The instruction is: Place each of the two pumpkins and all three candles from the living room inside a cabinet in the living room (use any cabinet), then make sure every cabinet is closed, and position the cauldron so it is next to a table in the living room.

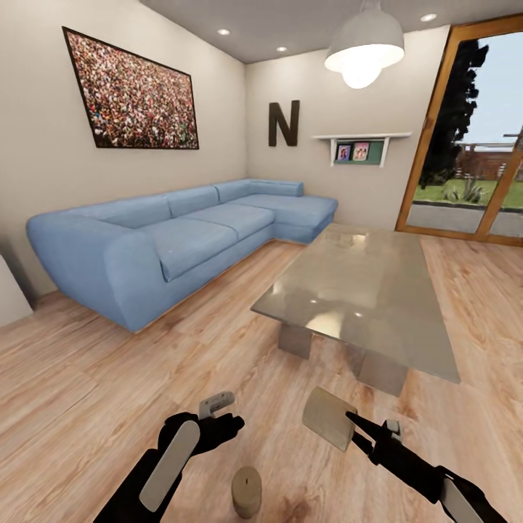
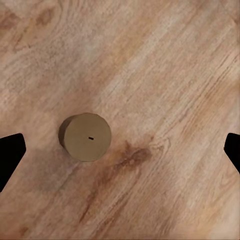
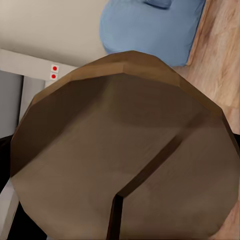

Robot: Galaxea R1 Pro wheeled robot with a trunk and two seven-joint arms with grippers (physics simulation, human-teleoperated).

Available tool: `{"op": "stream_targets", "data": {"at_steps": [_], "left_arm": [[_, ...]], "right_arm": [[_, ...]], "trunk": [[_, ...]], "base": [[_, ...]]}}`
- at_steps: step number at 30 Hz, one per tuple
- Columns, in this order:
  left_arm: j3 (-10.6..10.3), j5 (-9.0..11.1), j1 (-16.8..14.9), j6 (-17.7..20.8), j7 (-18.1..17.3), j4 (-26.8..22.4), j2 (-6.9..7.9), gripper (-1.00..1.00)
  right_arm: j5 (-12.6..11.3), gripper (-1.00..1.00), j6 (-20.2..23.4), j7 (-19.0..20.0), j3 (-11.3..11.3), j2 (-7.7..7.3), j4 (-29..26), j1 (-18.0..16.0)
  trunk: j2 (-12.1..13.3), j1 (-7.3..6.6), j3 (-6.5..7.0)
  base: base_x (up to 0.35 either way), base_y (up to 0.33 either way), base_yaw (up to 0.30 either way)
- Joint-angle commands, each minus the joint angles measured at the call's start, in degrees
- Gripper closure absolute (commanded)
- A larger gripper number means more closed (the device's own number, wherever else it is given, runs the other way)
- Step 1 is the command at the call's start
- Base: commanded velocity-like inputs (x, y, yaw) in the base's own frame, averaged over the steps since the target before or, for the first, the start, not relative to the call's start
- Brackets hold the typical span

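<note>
While the blue corner sofa (image 1: 181,232) lines the wall to our left, our left gripper (image 1: 218,414) hangs over the plank floor (image 1: 87,378) with its fingers spread wide apart. One candle (image 1: 247,492) stands upright on the floor just right of that arm (from the left wrist it sits between the fingertips, touching neither). Further right, our right gripper (image 1: 349,425) is clamped on a second candle (image 1: 329,418), held tilted above the floor, near the glass-topped coffee table (image 1: 363,290).
</note>
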Motion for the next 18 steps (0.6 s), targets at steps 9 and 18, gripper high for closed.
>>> {"op": "stream_targets", "data": {"at_steps": [9,18], "left_arm": [[-0.05,0.76,-0.03,0.0,0.59,-0.06,0.04,-1.0],[-0.06,1.01,-0.03,0.0,0.59,-0.06,0.06,-1.0]], "right_arm": [[-0.58,1.0,0.48,-0.02,0.23,-0.06,0.0,-0.04],[-0.58,1.0,0.57,-0.02,0.23,-0.06,0.0,-0.04]], "trunk": [[-0.02,-0.01,0.01],[-0.02,-0.01,0.57]], "base": [[-0.014,0.027,-0.02],[-0.097,0.178,-0.191]]}}
